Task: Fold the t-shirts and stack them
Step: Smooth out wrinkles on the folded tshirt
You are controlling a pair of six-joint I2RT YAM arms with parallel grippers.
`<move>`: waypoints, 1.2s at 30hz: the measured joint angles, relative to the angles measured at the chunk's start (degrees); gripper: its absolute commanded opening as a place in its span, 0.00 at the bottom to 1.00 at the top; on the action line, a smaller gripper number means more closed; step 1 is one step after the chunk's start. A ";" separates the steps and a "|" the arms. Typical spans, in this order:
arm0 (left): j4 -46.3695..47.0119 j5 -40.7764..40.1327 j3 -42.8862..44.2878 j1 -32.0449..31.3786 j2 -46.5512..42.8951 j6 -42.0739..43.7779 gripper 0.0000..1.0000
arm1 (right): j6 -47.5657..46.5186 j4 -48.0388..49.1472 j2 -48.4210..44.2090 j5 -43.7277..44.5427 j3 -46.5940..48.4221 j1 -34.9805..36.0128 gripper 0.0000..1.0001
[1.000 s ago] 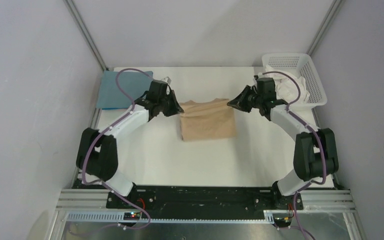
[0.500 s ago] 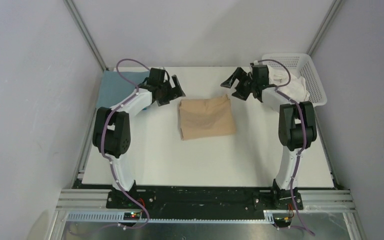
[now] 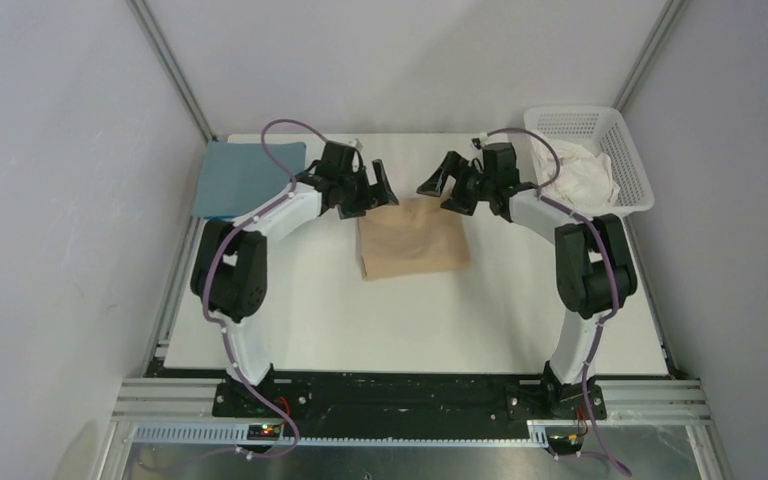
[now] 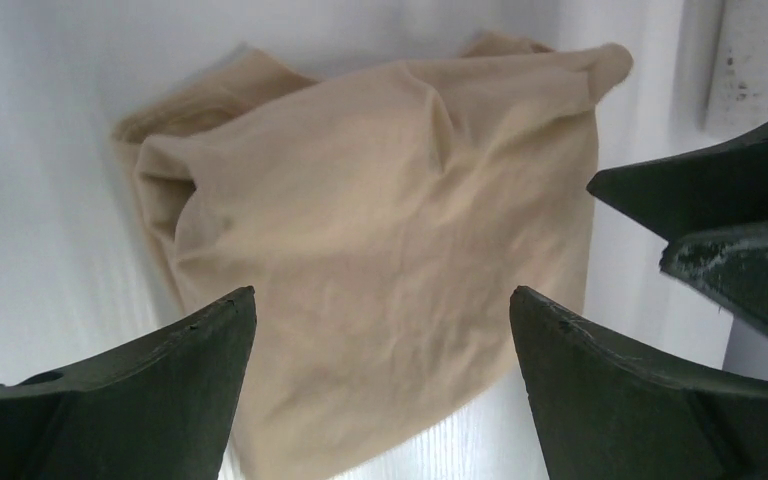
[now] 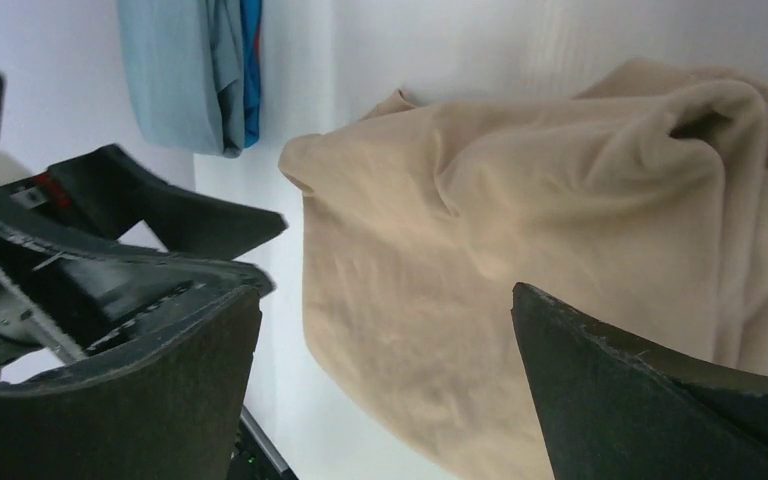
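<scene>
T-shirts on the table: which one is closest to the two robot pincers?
The tan-beige cloth t-shirt, folded in the middle. The teal-blue cloth t-shirt lies far off by the left edge.

White table (image 3: pixel 410 320), pale grey walls (image 3: pixel 60 200), aluminium corner posts (image 3: pixel 172 70), white lattice basket (image 3: pixel 600 124) far right

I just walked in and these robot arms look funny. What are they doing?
Two robot arms are folding t-shirts. The left gripper and right gripper hang open above the far edge of the tan t-shirt, folded in the middle of the table, holding nothing. The teal t-shirt lies folded at the far left corner, so the two are not stacked yet.
</scene>
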 measured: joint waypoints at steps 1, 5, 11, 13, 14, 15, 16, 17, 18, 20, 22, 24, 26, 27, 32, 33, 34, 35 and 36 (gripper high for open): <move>-0.17 0.09 1.03 -0.26 1.51 0.00 1.00 | 0.26 1.11 0.79 -0.50 0.04 0.28 0.99; -0.13 -1.60 6.25 -0.07 8.63 -0.17 1.00 | 2.62 5.55 7.13 -1.53 2.43 -0.59 0.99; 0.24 -2.49 11.08 2.32 17.79 -3.98 1.00 | 6.19 6.45 18.62 -1.62 10.23 -3.17 0.99; 1.03 -2.40 12.00 3.17 18.08 -5.57 1.00 | 7.63 6.32 19.76 -1.51 12.00 -3.61 0.99; 1.14 -2.62 11.96 3.45 18.14 -6.56 1.00 | 8.28 6.08 19.91 -0.57 12.44 -3.74 0.99; 1.36 -2.67 11.76 3.61 18.21 -7.32 1.00 | 8.92 5.70 19.91 0.22 12.48 -3.72 0.99; 1.68 -3.02 11.41 3.65 18.14 -8.26 1.00 | 9.55 5.40 19.91 0.98 12.48 -3.63 0.99; 2.08 -3.41 11.06 3.65 17.94 -8.85 1.00 | 10.54 5.18 19.89 1.79 12.48 -3.56 0.99; 2.49 -4.02 10.47 3.56 17.57 -9.42 1.00 | 11.45 5.14 19.82 2.51 12.41 -3.52 0.99; 2.38 -4.96 9.66 3.43 16.79 -10.08 1.00 | 12.72 5.18 19.52 3.48 12.02 -3.52 1.00; 1.79 -5.20 9.66 3.41 16.35 -9.84 1.00 | 13.14 4.98 18.99 3.98 11.67 -3.52 0.99; 0.35 -5.25 10.32 3.41 16.02 -8.66 1.00 | 12.70 3.15 18.16 4.85 11.65 -3.63 0.99; -1.22 -6.10 10.60 3.41 15.08 -7.02 1.00 | 11.41 -0.44 16.24 7.34 11.39 -3.80 0.99; -2.01 -6.71 10.60 3.34 14.25 -6.29 1.00 | 10.54 -2.56 14.56 9.16 10.78 -4.02 0.99; -3.72 -11.72 6.47 2.49 2.86 -3.63 1.00 | 7.02 -10.34 -0.90 16.39 3.76 -5.22 0.99; -3.80 -12.22 5.18 2.29 0.04 -3.54 1.00 | 6.54 -11.52 -4.39 17.62 2.58 -5.42 0.99; -3.56 -12.41 3.96 2.10 -2.51 -3.43 1.00 | 5.99 -12.61 -8.00 18.88 1.33 -5.53 0.99; -3.48 -12.55 2.99 1.92 -4.46 -3.23 1.00 | 5.55 -13.18 -11.65 20.06 -0.11 -5.55 0.99; -3.37 -12.52 2.34 1.77 -5.57 -3.02 1.00 | 5.22 -13.53 -15.06 21.09 -1.84 -5.53 0.99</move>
